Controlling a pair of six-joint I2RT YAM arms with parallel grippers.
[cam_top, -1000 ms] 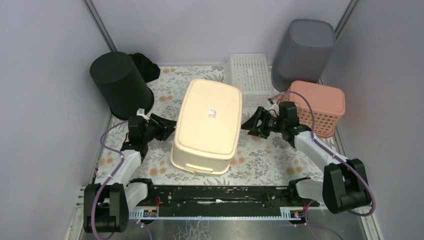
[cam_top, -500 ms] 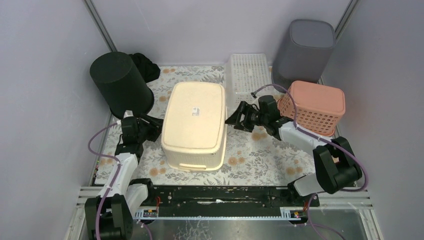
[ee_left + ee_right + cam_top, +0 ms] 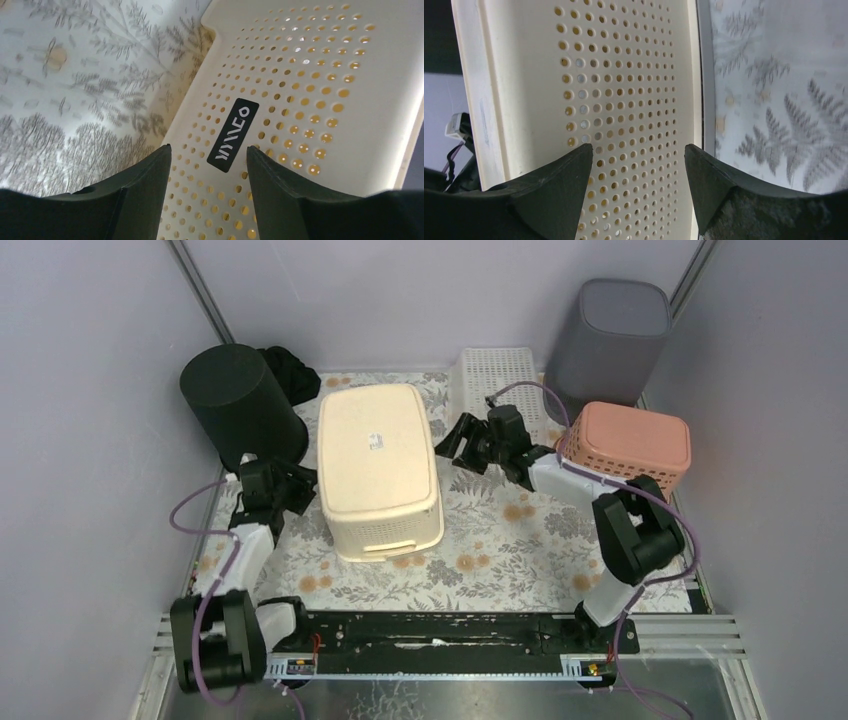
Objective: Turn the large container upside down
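From left wrist only: black label on container.

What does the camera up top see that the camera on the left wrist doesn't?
Only the top camera shows the black bin, the grey bin, the pink basket, the white basket, the right arm, and a sticker on the upward face of the cream container. Only the left wrist camera shows a black label with lettering on the container's holey side wall. Both show the cream container, the flowered cloth and the open left fingers.
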